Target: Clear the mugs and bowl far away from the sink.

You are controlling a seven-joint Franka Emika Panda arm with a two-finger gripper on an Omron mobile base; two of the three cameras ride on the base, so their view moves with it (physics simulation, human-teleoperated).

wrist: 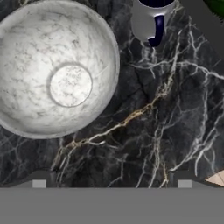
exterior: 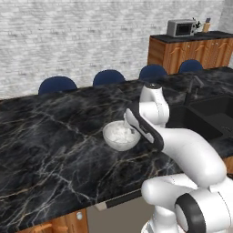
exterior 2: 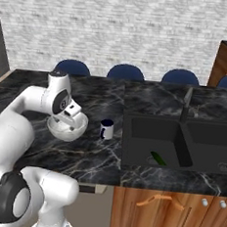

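While the gripper point(exterior 2: 72, 117) hangs just above the bowl point(exterior 2: 66, 126), we see its two fingertips point(wrist: 40, 180) standing wide apart, with nothing between them. In the hand view they frame bare counter beside the bowl, not the bowl itself. The bowl is white with a grey marbled pattern and stands upright on the black marble counter point(exterior: 50, 136), on the side away from the sink point(exterior 2: 181, 141).

The white mug point(exterior 2: 106, 129) with the dark navy inside stands upright too, between the bowl and the sink — near the sink's edge, clearly apart from the bowl. In the hand view its dark handle points toward the camera.

The sink is a black double basin set into the counter, with a slim dark faucet point(exterior 2: 186, 106) at its back edge. In the nearer basin lies a small green thing point(exterior 2: 157, 158); we cannot tell what it is. Behind the counter stand blue chairs point(exterior 2: 126, 72) in a row, in front of a pale brick wall point(exterior 2: 119, 27).
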